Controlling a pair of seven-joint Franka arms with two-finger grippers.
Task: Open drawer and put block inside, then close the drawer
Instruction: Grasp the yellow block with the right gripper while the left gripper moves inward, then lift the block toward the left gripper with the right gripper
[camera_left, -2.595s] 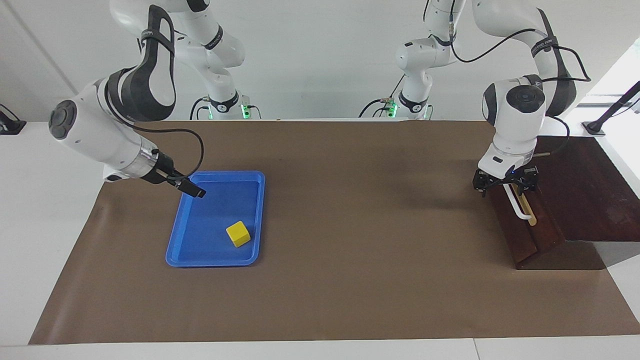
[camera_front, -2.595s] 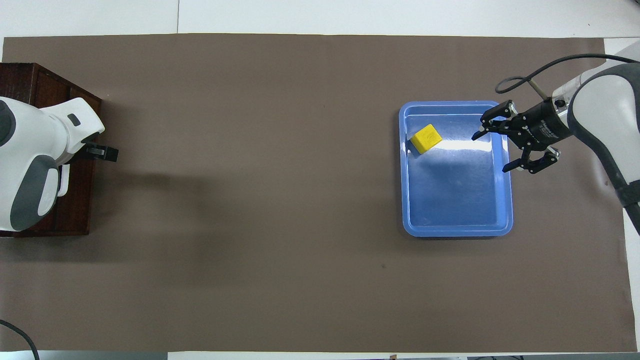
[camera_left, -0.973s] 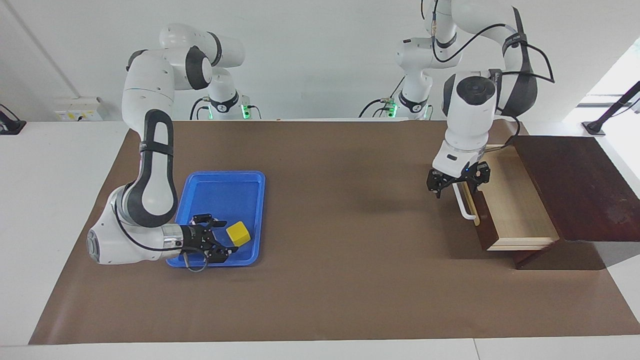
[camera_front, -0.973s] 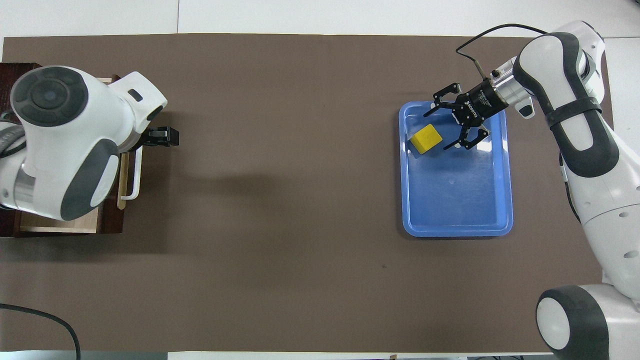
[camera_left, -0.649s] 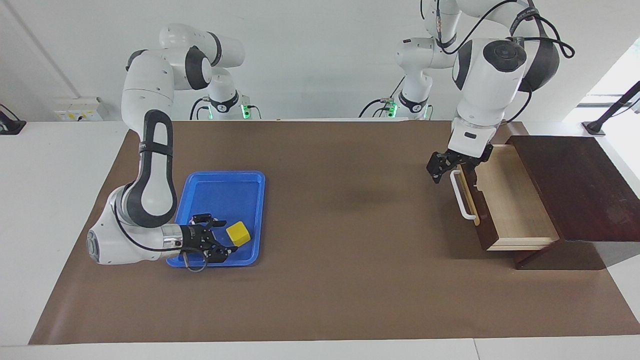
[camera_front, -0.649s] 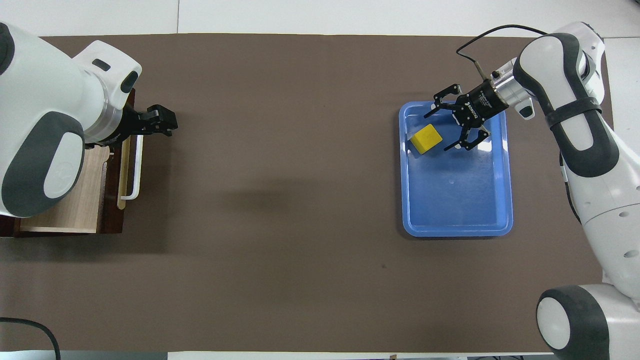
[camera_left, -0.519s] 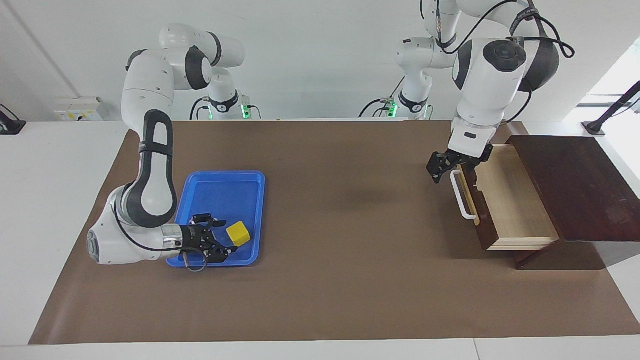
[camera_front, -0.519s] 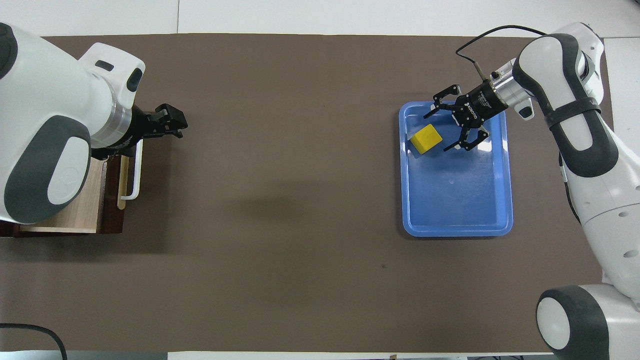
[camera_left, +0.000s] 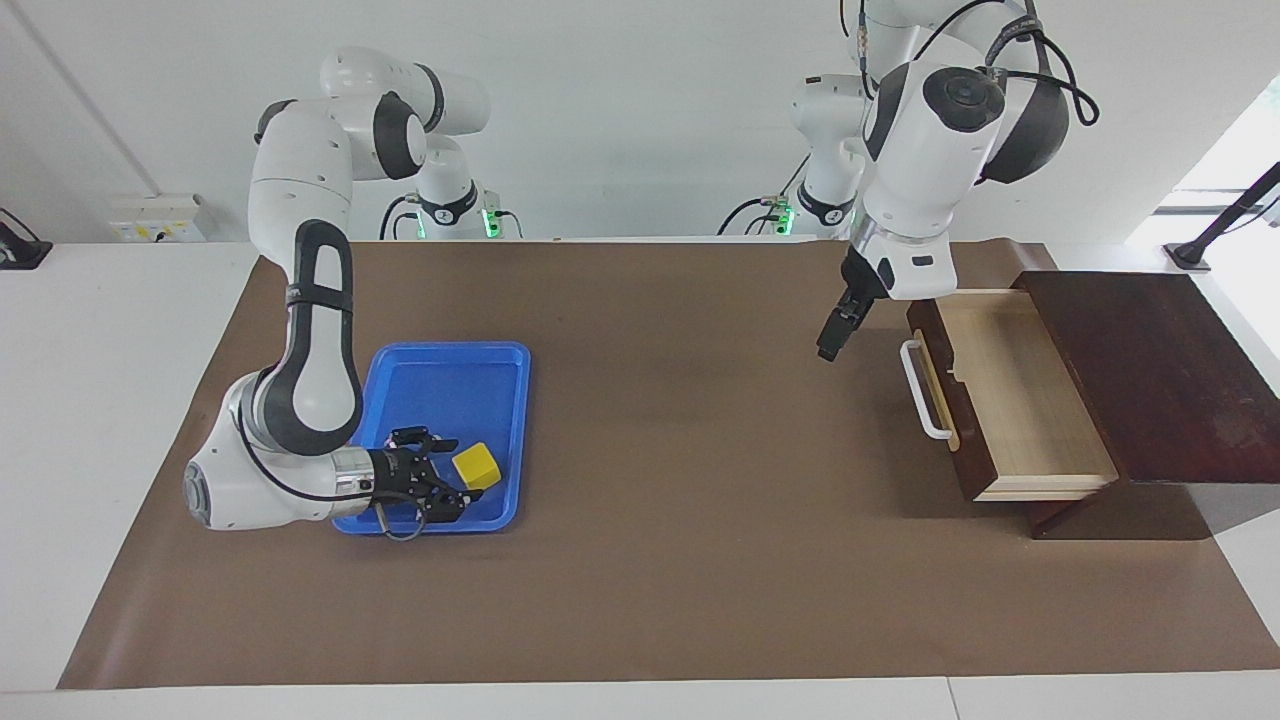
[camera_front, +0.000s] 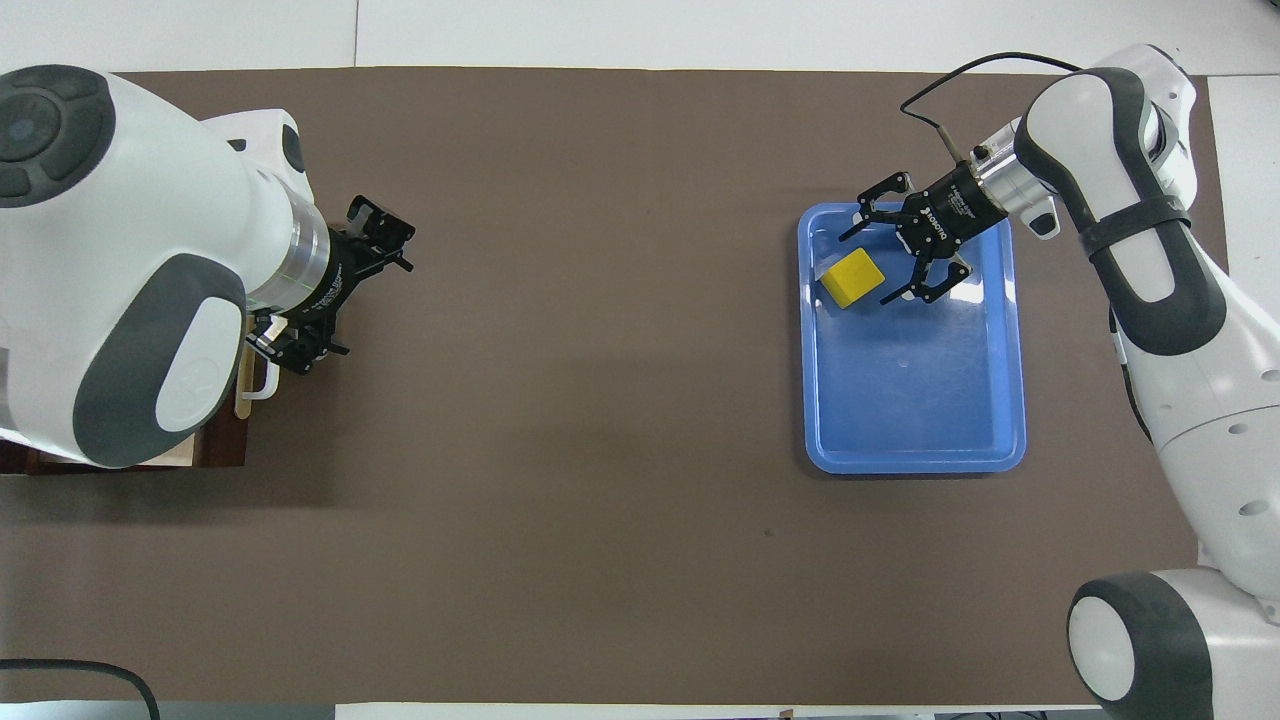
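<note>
The yellow block (camera_left: 478, 466) lies in the blue tray (camera_left: 520, 400), at the tray's end farther from the robots. My right gripper (camera_left: 458, 470) is low in the tray, open, with its fingers just beside the block; in the overhead view (camera_front: 866, 268) the block (camera_front: 852, 277) is not yet between them. The drawer (camera_left: 1010, 390) of the dark brown box stands pulled out, its pale inside bare, its white handle (camera_left: 925, 390) free. My left gripper (camera_left: 828, 348) is open and empty, up in the air over the mat beside the drawer's front.
The dark brown box (camera_left: 1150, 370) stands at the left arm's end of the table. In the overhead view my left arm (camera_front: 130, 260) covers most of the drawer. A brown mat (camera_left: 680, 450) covers the table between the tray and the drawer.
My left gripper pulled the drawer open, let go of the handle, rose and swung away toward the table's middle. My right gripper came down into the tray and edged up beside the block.
</note>
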